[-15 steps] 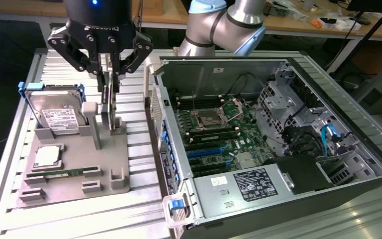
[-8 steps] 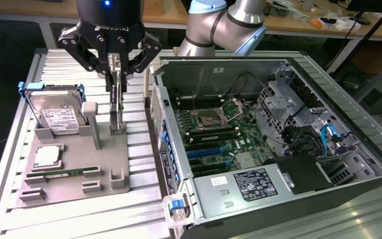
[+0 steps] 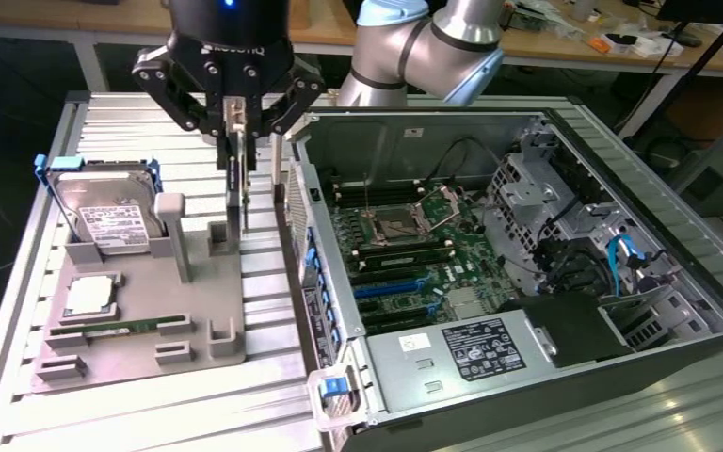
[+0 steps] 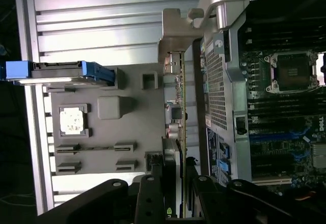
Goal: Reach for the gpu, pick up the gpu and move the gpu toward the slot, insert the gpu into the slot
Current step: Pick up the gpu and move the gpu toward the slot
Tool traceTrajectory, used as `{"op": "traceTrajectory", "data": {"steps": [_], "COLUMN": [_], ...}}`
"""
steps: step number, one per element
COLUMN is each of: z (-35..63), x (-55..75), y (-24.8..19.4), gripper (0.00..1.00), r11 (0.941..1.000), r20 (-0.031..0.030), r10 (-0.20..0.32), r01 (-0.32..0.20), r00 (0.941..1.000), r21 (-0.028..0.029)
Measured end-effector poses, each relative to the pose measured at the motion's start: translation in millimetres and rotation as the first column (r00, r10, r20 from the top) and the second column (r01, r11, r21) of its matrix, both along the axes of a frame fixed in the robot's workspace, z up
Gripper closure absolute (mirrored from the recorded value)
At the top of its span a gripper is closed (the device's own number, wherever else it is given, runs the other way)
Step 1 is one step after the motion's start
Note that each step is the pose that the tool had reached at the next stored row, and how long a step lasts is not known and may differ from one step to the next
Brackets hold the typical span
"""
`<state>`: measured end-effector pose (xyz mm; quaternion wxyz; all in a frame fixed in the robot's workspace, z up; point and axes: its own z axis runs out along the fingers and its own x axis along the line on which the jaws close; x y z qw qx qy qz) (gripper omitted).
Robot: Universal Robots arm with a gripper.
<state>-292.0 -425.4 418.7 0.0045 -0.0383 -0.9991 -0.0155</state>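
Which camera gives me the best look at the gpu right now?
The wrist view: the gpu runs edge-on along its full length, silver bracket included, with the gripper clamped on it. In the exterior view the gpu is a thin vertical sliver under the gripper.

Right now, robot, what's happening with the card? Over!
End effector shut on thin green circuit card with silver bracket. Card upright over grey holder tray, outside open metal computer case. Case's near wall between card and green motherboard.
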Motion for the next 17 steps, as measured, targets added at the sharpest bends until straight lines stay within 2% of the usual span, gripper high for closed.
{"op": "traceTrajectory", "data": {"steps": [3, 17], "z": [5.1, 5.3], "x": [0.3, 28.9], "y": [-0.1, 0.0], "gripper": [0.73, 0.73], "r11": [1.0, 1.0], "r20": [0.0002, 0.0001], "r10": [0.0, 0.0], "r01": [0.0, 0.0], "r00": [1.0, 1.0], "r21": [0.0002, 0.0001]}}
